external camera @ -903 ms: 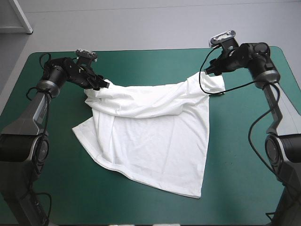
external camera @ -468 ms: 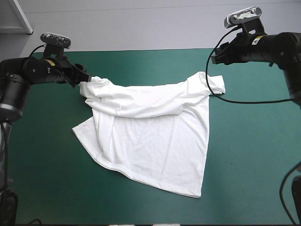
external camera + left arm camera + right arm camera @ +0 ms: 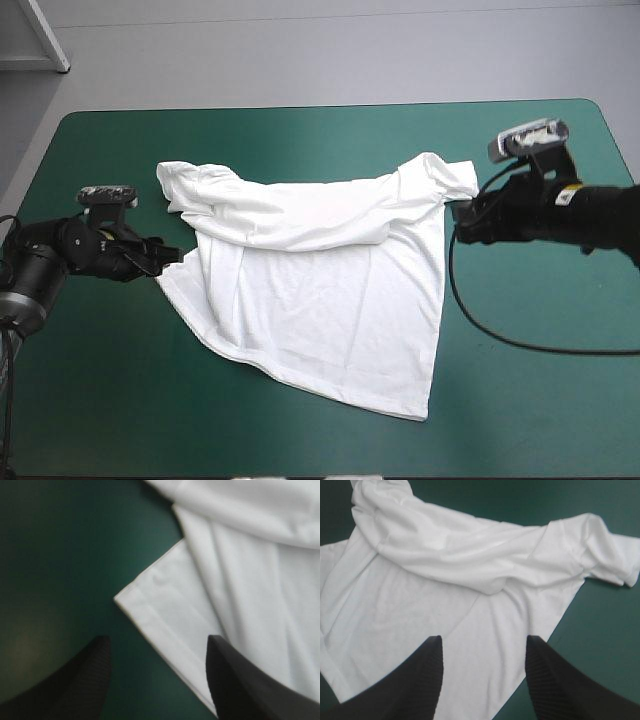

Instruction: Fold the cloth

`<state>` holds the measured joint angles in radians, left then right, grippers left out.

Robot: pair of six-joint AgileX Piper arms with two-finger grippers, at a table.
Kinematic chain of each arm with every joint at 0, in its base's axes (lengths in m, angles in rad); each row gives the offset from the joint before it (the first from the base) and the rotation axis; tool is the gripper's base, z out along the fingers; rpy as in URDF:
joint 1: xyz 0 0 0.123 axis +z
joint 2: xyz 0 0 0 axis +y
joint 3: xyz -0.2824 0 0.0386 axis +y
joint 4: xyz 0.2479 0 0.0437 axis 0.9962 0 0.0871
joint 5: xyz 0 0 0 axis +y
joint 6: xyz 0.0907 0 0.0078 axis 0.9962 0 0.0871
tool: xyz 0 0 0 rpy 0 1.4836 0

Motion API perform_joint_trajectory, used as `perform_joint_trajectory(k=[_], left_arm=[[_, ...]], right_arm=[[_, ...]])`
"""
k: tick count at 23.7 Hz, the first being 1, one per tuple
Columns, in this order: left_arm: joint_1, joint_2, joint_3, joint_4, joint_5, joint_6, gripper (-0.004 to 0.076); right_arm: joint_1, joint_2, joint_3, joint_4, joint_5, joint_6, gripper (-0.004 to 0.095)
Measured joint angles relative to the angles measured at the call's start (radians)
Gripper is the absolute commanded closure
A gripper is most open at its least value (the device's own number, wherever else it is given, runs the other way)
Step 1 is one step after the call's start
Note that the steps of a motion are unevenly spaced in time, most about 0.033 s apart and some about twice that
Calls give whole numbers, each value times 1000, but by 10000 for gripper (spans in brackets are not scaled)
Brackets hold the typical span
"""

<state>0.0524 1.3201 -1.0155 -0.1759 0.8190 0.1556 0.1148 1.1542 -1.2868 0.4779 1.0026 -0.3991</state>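
The white T-shirt [image 3: 330, 300] lies spread on the teal-green cover, its far part bunched into a creased band between two sleeves. My left gripper [image 3: 172, 257] is above the shirt's left corner, open. In the left wrist view that hemmed corner [image 3: 150, 605] lies ahead of the left gripper [image 3: 157, 641], between its spread fingers. My right gripper [image 3: 461, 222] is high above the shirt's right edge, just to the near side of the right sleeve [image 3: 452, 177], also open. In the right wrist view the shirt [image 3: 445, 595] fills the space ahead of and under the right gripper [image 3: 484, 640].
Bare teal-green cover [image 3: 120, 380] rings the shirt, widest along the near edge and at both sides. The table's far edge [image 3: 320, 105] runs a short way behind the sleeves.
Both grippers have let go of the shirt's far corners and moved toward the near side, the left also outward. The left now hovers above the left hem corner, the right high above the right edge. The shirt lies still.
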Motion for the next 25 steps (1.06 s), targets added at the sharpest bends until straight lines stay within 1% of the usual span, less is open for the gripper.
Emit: perform_joint_trajectory(k=[3,7,10,16,20,22,25], left_arm=[[104,31,34,-90,-3,71,311],[174,69,37,-187,-13,166,311],[177,134,37,-236,-36,213,311],[159,218,37,-245,-102,235,311],[102,275,37,-245,-159,250,313],[70,303,35,-229,-175,252,339],[55,315,29,-183,-189,251,415]], right_arm=[[0,-69,165,39,-67,-52,463],[0,-91,288,55,-115,-88,463],[0,-92,358,59,-133,-108,463],[0,-92,368,54,-172,-115,466],[0,-92,368,54,-191,-117,467],[0,-92,368,54,-193,-117,469],[0,-92,368,54,-193,-117,503]])
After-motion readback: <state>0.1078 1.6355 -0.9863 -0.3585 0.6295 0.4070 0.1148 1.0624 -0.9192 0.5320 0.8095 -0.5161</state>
